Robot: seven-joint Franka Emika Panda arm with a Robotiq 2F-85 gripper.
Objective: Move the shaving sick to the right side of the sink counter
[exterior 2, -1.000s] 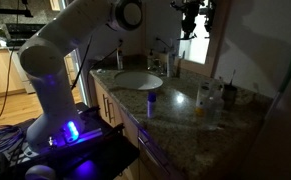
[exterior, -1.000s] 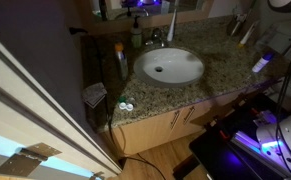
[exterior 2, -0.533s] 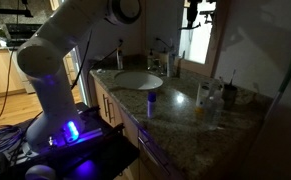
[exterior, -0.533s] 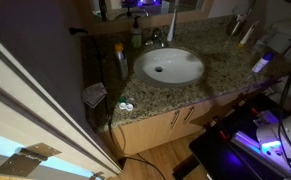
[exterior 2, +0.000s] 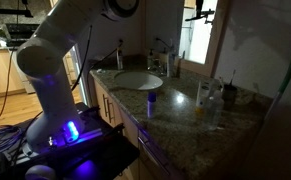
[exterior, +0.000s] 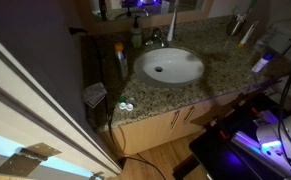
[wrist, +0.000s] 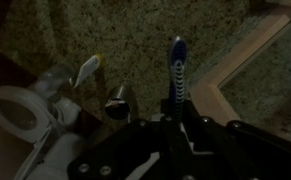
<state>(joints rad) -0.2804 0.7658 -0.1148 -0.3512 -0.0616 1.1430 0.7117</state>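
Note:
My gripper (wrist: 175, 125) is shut on the shaving stick (wrist: 176, 68), a blue and white razor that stands up between the fingers. Below it the wrist view shows the speckled granite sink counter (wrist: 135, 30), with a white ring-shaped thing at the lower left. In an exterior view the gripper (exterior 2: 199, 12) hangs high above the counter (exterior 2: 180, 115), past the basin (exterior 2: 137, 80) and in front of the mirror. In an exterior view the counter (exterior: 217, 62) and basin (exterior: 169, 66) show in full; the gripper is dark at the top edge.
A chrome faucet (exterior 2: 163, 62), bottles (exterior 2: 207, 95) and a blue-lit item (exterior 2: 151, 100) stand on the counter. A tall bottle (exterior: 119, 55), a soap bottle (exterior: 136, 36) and small caps (exterior: 125, 106) sit by the basin. The arm's base (exterior 2: 50, 120) stands beside the cabinet.
The gripper with the shaving stick has moved higher and further along the counter, away from the basin. Things on the counter have not moved.

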